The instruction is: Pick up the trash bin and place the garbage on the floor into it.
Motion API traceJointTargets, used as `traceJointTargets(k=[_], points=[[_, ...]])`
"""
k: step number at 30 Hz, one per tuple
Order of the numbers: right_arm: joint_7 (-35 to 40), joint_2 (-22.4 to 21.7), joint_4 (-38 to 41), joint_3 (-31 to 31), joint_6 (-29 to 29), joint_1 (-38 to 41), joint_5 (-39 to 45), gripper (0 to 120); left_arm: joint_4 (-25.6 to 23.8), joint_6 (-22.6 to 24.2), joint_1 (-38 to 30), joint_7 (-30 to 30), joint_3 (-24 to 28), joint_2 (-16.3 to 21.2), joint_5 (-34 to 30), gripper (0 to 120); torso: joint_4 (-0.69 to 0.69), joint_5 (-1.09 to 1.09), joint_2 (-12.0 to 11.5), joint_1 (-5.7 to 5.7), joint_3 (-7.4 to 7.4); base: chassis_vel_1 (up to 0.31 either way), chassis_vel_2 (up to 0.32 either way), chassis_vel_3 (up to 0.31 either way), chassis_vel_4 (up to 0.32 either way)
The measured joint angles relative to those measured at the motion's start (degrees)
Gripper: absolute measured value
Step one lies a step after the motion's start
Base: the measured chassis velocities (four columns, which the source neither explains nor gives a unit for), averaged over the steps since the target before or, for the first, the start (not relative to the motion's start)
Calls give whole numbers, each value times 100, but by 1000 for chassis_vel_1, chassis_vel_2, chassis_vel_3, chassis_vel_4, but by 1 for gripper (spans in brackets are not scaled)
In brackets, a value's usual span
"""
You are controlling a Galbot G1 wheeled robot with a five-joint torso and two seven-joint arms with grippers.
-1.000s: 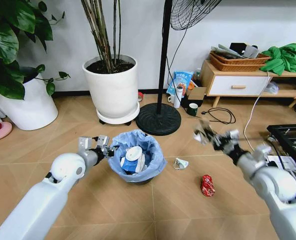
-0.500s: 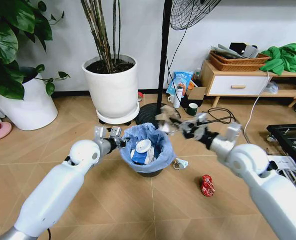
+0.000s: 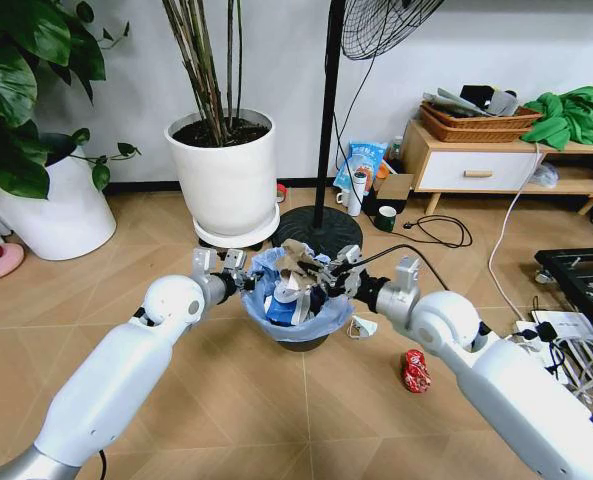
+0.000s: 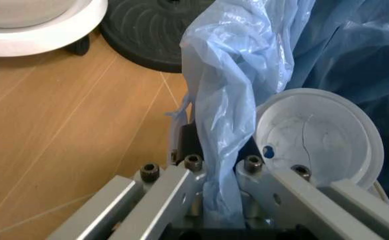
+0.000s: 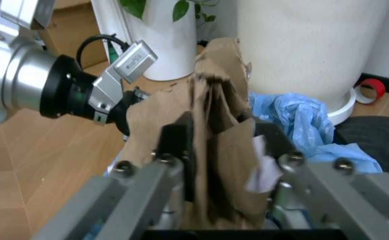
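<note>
The trash bin [image 3: 298, 318], black with a crinkled light-blue bag [image 4: 241, 75], hangs just above the floor [image 3: 206, 400] in front of me. My left gripper [image 3: 238, 281] [image 4: 221, 167] is shut on its near-left rim, pinching the bag. A white round lid [image 4: 321, 135] and blue and white scraps lie inside. My right gripper [image 3: 323, 276] [image 5: 224, 160] is opening on a crumpled brown paper [image 3: 296, 260] [image 5: 214, 125], held over the bin's mouth. A crushed red can [image 3: 415, 370] and a small white scrap [image 3: 363, 326] lie on the floor to the bin's right.
A black fan base [image 3: 317, 238] and a large white plant pot [image 3: 222, 180] stand right behind the bin. Another white pot [image 3: 51, 215] is at the far left. A low wooden cabinet [image 3: 496, 170], a cable [image 3: 441, 232] and a black box [image 3: 586, 275] occupy the right.
My right arm swung left with the brown paper, from well right of the bin to over its mouth. The left gripper carried the bin a little rightward and farther from me.
</note>
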Motion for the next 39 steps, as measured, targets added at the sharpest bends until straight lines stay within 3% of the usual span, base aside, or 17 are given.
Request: traceJointTargets(k=[5, 15, 21, 30, 39], points=[[26, 10, -23, -13, 39, 5, -66, 38, -6, 0, 10, 0, -18, 5, 0, 0, 0, 0, 0, 0, 0, 0, 0, 0, 0], [92, 30, -44, 26, 58, 75, -44, 79, -11, 0, 19, 2, -40, -25, 5, 0, 0, 0, 0, 0, 0, 0, 0, 0, 0], [279, -17, 56, 537, 23, 27, 154, 98, -19, 0, 49, 18, -128, 9, 12, 0, 1, 1, 0, 0, 0, 0, 0, 0, 0], [498, -376, 97, 1821, -36, -725, 490, 100, -131, 0, 264, 78, -342, 98, 37, 0, -1, 0, 0, -1, 0, 0, 0, 0, 0], [296, -359, -321, 3128, 26, -1729, 155, 100, -244, 0, 398, 126, -524, 224, 42, 0, -1, 0, 0, -1, -1, 0, 0, 0, 0]])
